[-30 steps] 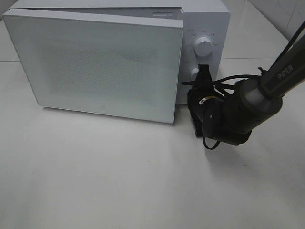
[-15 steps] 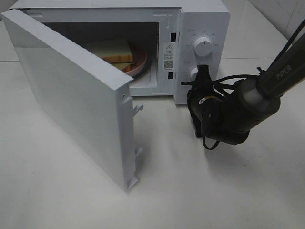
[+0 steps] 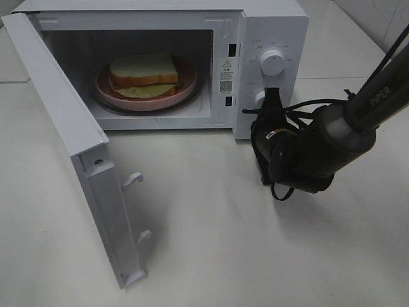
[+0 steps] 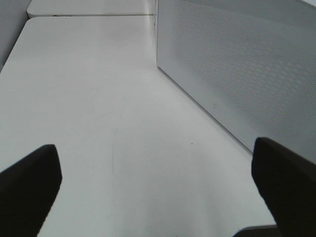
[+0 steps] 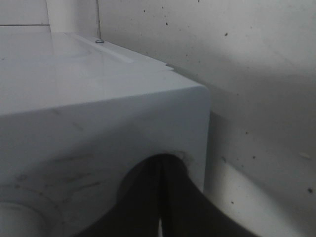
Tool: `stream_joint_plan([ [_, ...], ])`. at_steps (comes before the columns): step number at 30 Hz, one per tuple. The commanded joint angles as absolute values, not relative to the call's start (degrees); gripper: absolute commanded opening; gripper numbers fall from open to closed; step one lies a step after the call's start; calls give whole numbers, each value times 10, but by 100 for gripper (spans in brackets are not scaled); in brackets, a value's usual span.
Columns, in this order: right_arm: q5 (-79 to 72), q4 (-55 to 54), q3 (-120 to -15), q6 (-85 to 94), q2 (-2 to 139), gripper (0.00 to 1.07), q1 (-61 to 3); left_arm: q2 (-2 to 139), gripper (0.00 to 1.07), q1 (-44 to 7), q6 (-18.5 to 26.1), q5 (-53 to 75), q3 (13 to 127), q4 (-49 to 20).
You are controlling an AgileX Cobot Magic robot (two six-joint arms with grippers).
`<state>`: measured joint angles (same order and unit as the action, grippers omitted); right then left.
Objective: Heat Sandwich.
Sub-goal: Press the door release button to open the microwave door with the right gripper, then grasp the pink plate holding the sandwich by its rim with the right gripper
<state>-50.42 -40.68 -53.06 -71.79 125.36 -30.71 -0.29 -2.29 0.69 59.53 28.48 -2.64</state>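
Observation:
The sandwich [image 3: 144,73], white bread with tan crust and pale filling, lies on a round pink plate [image 3: 186,88] inside the white microwave [image 3: 275,25]. The microwave door [image 3: 57,109] stands swung wide to the left. My right gripper [image 3: 273,96] is shut, and its tips rest against the lower knob [image 3: 260,98] on the control panel. The right wrist view has the shut right gripper [image 5: 160,170] pressed to the panel's corner. My left gripper [image 4: 154,148] is open over bare table with nothing between its fingers. The door's outer face [image 4: 237,64] is beside it.
An upper knob [image 3: 273,62] sits above the right gripper's tips. The open door reaches far out over the white table [image 3: 223,243] at the left front, with two latch hooks [image 3: 134,180] on its edge. The right arm [image 3: 377,102] comes in from the right.
The microwave door has swung from almost shut to wide open, and the sandwich and plate have come into view. The right arm has kept its place at the panel.

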Motion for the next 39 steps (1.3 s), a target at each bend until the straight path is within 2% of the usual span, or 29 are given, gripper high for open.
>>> stream_joint_plan([
  [1, -615, -384, -574, -705, 1247, 0, -280, -15, 104, -21, 8, 588, 282, -30],
  [10, -601, -383, -574, -705, 1247, 0, -280, -15, 104, -21, 8, 588, 282, -30],
  [20, -440, -366, -518, -696, 1195, 0, -285, -15, 104, -21, 8, 588, 282, -30],
  [29, -319, -367, -463, -598, 1125, 1, -286, -15, 104, -21, 8, 588, 282, -30],
  [39, -84, -363, -454, -378, 1043, 1, -278, -15, 104, -21, 8, 588, 282, -30],
])
